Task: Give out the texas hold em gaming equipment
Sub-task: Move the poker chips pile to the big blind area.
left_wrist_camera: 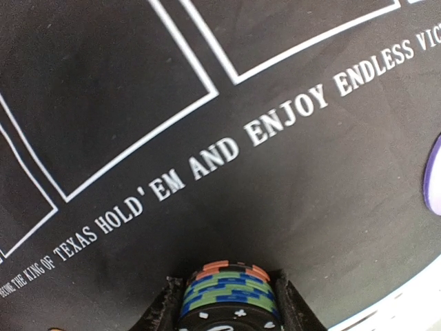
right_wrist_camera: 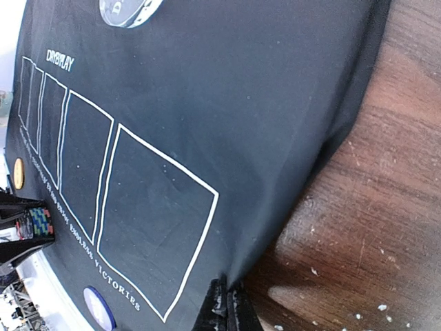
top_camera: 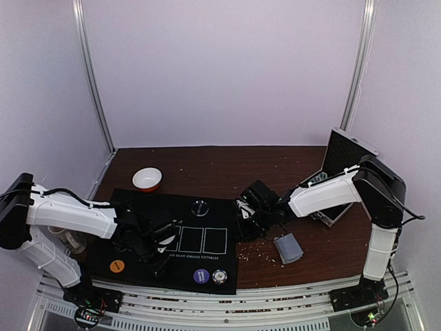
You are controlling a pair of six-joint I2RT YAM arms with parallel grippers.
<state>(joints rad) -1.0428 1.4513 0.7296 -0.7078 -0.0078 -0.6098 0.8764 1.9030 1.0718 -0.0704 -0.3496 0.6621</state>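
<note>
My left gripper [top_camera: 153, 247] is shut on a stack of poker chips [left_wrist_camera: 231, 295], with orange, blue-green and black-and-white edges, and holds it over the black mat [top_camera: 138, 207] near its printed boxes. The stack also shows in the right wrist view [right_wrist_camera: 40, 222]. On the mat lie an orange chip [top_camera: 117, 265], a purple chip [top_camera: 200, 276], a black-and-white chip [top_camera: 220, 276] and a clear disc [top_camera: 200, 207]. A grey-blue card deck [top_camera: 288, 248] lies on the wood to the right. My right gripper [right_wrist_camera: 228, 307] is shut on the mat's right edge, which is pulled up in a fold.
A red-and-white bowl [top_camera: 147, 178] stands behind the mat at the left. An open case [top_camera: 339, 176] stands at the right, behind my right arm. A mug [top_camera: 73, 238] sits partly hidden behind my left arm. Crumbs speckle the wooden table [top_camera: 275, 162].
</note>
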